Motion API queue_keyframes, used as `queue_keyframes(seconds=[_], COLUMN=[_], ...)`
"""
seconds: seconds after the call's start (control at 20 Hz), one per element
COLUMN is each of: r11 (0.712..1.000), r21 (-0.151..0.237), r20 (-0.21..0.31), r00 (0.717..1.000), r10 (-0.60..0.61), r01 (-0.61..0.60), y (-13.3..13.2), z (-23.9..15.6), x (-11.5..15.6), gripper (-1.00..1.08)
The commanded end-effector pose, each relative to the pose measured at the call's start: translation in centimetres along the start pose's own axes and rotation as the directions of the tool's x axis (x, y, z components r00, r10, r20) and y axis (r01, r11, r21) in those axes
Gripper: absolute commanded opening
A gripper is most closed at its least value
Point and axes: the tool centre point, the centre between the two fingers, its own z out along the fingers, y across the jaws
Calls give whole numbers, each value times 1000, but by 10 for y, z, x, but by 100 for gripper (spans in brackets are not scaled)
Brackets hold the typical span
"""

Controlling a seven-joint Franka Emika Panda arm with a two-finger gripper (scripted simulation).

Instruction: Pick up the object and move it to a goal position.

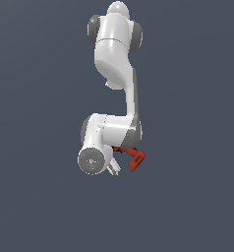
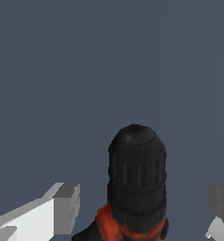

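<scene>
The object (image 2: pixel 137 181) is a small red-orange drill whose black ribbed chuck fills the lower middle of the wrist view, with a bit of red body below it. My gripper (image 2: pixel 144 205) is open and straddles the chuck; grey fingertips (image 2: pixel 67 207) stand off each side with a visible gap to the black nose. In the exterior view the object (image 1: pixel 134 159) pokes out to the exterior view's right from under the white wrist, its flared red base showing, while my gripper (image 1: pixel 114 166) is mostly hidden beneath the arm.
The white arm (image 1: pixel 116 74) stretches from the top of the exterior view down over the drill. A plain dark grey-blue surface (image 1: pixel 40 197) lies all around, with no other objects or goal marker showing.
</scene>
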Motion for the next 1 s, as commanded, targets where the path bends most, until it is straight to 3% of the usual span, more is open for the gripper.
queue_keyframes(seconds=[0.0, 0.95], r11=[1000, 1000], r21=[-7, -8], r20=[6, 7], r00=[1000, 1000], r10=[15, 17], r01=[-15, -17], y=[0, 0], z=[1, 31], x=[0, 0], gripper=[108, 108])
